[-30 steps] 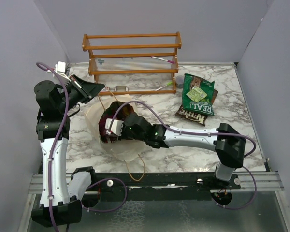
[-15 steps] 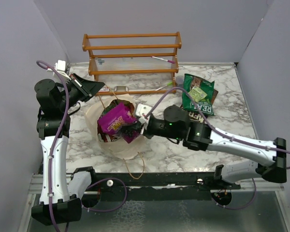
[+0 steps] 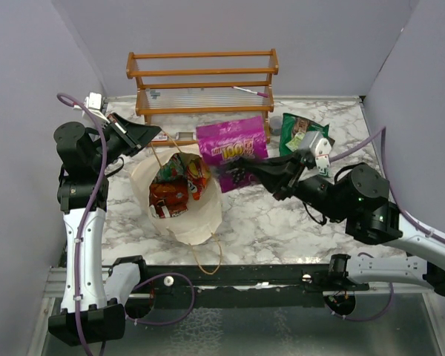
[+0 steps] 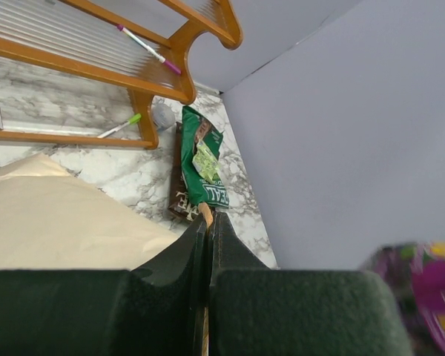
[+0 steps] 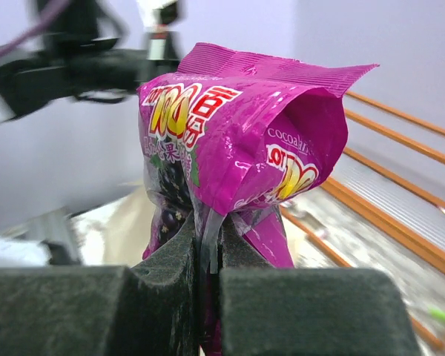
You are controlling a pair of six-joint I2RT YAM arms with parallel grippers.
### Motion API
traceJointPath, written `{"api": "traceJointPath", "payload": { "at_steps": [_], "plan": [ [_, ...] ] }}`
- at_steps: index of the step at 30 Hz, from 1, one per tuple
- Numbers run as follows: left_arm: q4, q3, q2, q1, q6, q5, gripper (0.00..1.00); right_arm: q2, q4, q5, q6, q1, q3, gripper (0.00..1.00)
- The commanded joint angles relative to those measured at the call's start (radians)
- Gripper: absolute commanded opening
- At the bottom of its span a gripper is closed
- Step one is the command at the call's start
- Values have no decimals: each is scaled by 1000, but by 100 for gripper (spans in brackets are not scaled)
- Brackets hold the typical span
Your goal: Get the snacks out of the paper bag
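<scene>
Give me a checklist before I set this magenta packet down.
1. Grip: ok. Right gripper shut on magenta packet, by a fold of its face.
2. Packet out of bag: ok, held up to the right of its mouth.
3. Bag steadied: ok. Left gripper shut on handle.
4. Clearance from rack: cannot tell; they overlap in the top view.
5. Drop spot: ok, bare table right of the bag.
6. Bag emptied: not ok, orange-red packet inside.

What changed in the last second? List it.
The right claw lifted the purple packet out of the paper bag, up and rightward, still gripping it. Unchanged: left claw pinching the bag's handle, bag upright, packets inside, pile at right, rack.
</scene>
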Motion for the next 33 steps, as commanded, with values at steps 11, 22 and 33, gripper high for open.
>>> {"api": "traceJointPath", "payload": {
  "at_steps": [11, 22, 33],
  "plan": [
    [43, -3, -9, 0, -3, 30, 0, -52, 26, 519, 187, -219, -172, 2],
    [28, 17, -14, 1, -8, 39, 0, 10, 34, -178, 671, -816, -352, 2],
    [45, 23, -13, 0, -22, 44, 0, -205, 40, 27, 843, -1220, -638, 2]
  ]
}}
